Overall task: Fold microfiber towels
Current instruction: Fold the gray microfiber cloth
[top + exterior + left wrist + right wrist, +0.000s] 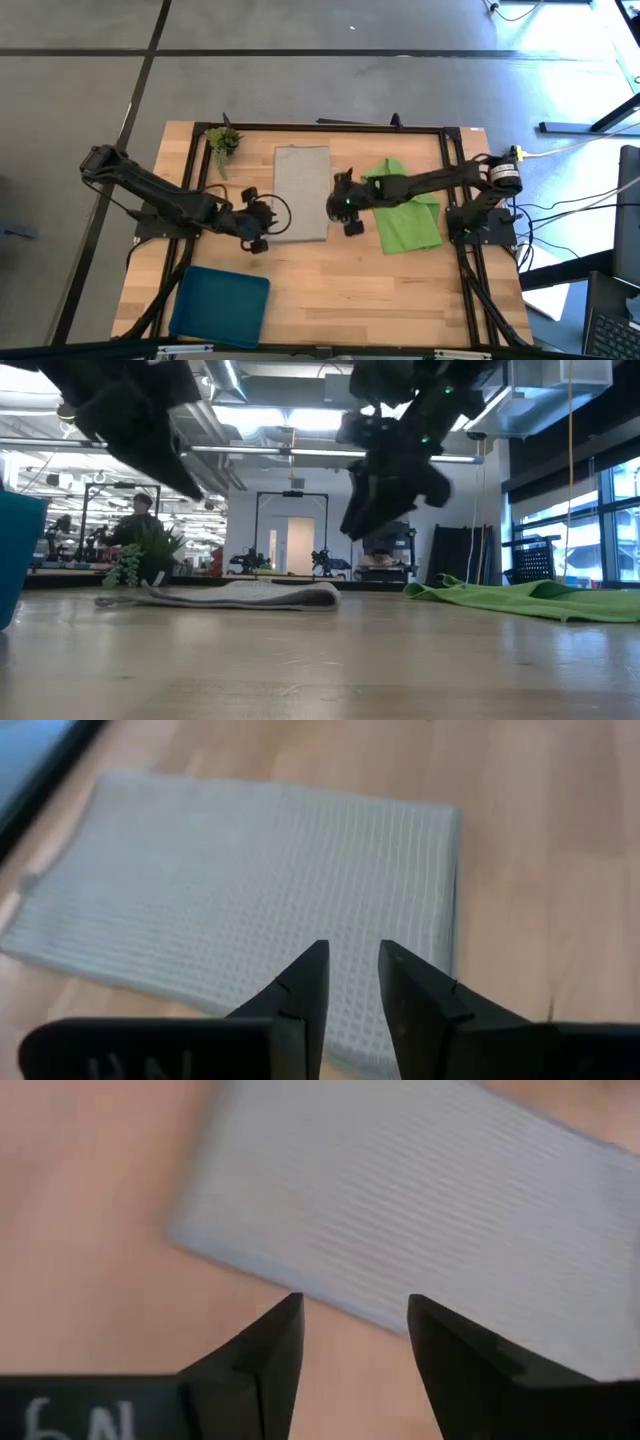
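With the light grey waffle-weave microfiber towel [301, 192] lying half-folded mid-table between the empty, slightly parted left gripper [262, 222] and wider-parted right gripper [343, 209], its near corners should be pinched together and carried over evenly.

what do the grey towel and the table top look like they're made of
Grey towel: soft woven cloth, matte, with a fine waffle grid across its surface; likely microfiber, though the weave alone cannot confirm it. Table top: light wood, seemingly butcher-block planks, with visible strips and grain and a smooth low sheen.
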